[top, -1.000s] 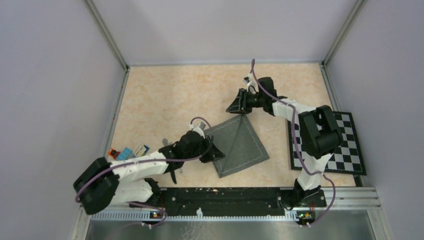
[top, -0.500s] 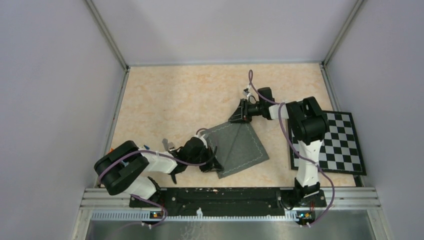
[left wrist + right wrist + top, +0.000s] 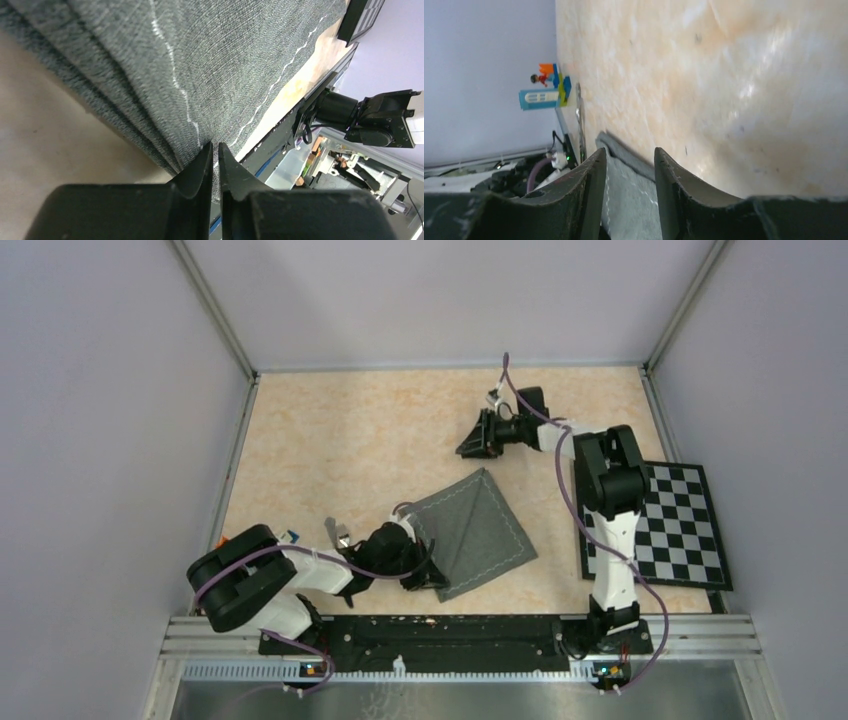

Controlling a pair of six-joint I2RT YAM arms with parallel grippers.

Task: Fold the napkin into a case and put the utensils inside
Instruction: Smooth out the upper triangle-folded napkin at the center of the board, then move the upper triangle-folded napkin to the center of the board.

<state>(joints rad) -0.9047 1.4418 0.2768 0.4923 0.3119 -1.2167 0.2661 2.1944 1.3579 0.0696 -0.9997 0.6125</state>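
The dark grey napkin [image 3: 480, 525] lies flat on the table [image 3: 340, 440], turned like a diamond, left of the checkered board [image 3: 665, 530]. The left gripper [image 3: 428, 575] sits low at the cloth's near-left corner. Its fingers are pressed almost together and appear to pinch the layered hem, though the nip itself is hard to see in the wrist view. The right gripper [image 3: 474, 443] is beyond the far corner, apart from the cloth, with its fingers [image 3: 591, 180] spread and nothing between them. A slim silver utensil [image 3: 580, 117] lies near the table's left edge.
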